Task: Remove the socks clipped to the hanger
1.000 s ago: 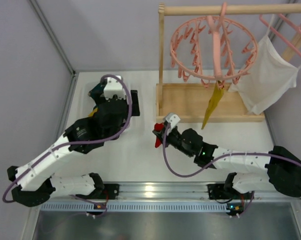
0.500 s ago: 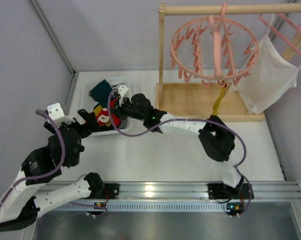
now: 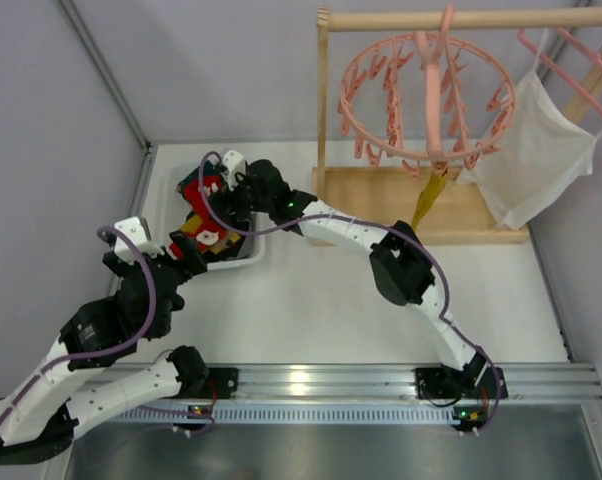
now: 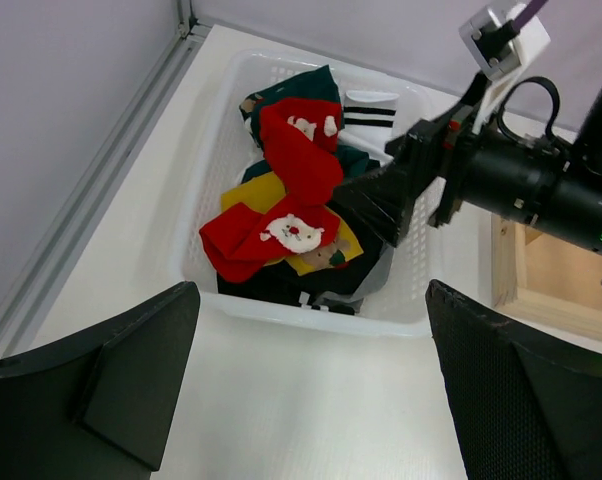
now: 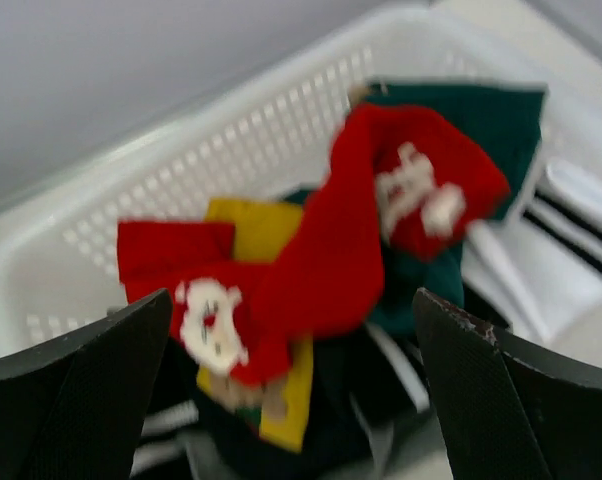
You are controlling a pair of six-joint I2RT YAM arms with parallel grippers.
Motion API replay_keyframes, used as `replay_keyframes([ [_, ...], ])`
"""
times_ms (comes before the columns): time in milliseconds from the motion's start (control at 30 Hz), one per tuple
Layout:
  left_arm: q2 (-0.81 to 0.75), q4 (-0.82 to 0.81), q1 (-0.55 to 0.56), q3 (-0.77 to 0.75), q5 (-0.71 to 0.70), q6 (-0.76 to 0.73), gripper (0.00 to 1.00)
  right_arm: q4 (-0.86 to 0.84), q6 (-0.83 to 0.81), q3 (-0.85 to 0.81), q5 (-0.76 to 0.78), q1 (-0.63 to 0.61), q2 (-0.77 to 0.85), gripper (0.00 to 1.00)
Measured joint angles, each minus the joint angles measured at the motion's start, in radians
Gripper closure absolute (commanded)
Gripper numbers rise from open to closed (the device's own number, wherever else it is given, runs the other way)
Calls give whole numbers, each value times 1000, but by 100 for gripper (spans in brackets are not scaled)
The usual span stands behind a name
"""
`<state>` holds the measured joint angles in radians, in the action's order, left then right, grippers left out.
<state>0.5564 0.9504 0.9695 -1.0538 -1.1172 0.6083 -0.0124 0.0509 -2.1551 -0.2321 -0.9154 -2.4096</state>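
The right gripper point(image 5: 291, 400) hung with its two black fingers spread wide apart and nothing between them, low over a white perforated plastic basket point(image 5: 231, 130) that stood at the far left of the white table point(image 3: 311, 310). Inside the basket lay a heap of small fabric socks. Two red socks with white figures point(image 4: 299, 165) were draped across the top, with a mustard yellow sock point(image 4: 259, 190) partly under them. A dark teal sock point(image 4: 306, 88) lay toward the far wall and a black-and-white striped sock point(image 4: 373, 113) near the far right corner. The right wrist view showed this heap somewhat blurred. The right arm reached from its base at the near right, across the middle of the table, to the basket. The left gripper point(image 4: 311, 400) was likewise apart and empty, hovering over bare table just on the near side of the basket's near rim and facing it. Well to the right, a round pink plastic clip hanger point(image 3: 436, 100) hung by its hook from the top rail of a wooden rack point(image 3: 381, 200), its pegs dangling from the spoked ring. A single hanging yellow sock point(image 3: 428, 200) was clipped at the hanger's near side and drooped in front of the rack's wooden base. Further right, a large white shirt point(image 3: 536, 150) hung at the far right edge of the scene.
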Motion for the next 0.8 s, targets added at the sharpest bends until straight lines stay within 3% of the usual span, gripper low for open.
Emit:
replay_keyframes([
  [167,-18,0,0,0,24,11,2,18,2,344,36,8,264,1],
  [433,-20,-58,0,13,163,-37,2,-71,47,936,29,15,939,1],
  [667,58,-232,0,79,477,-59,2,-67,153,1413,72,18,1542,0],
  [800,172,-394,0,143,691,-60,2,63,220,1532,85,18,1853,1],
])
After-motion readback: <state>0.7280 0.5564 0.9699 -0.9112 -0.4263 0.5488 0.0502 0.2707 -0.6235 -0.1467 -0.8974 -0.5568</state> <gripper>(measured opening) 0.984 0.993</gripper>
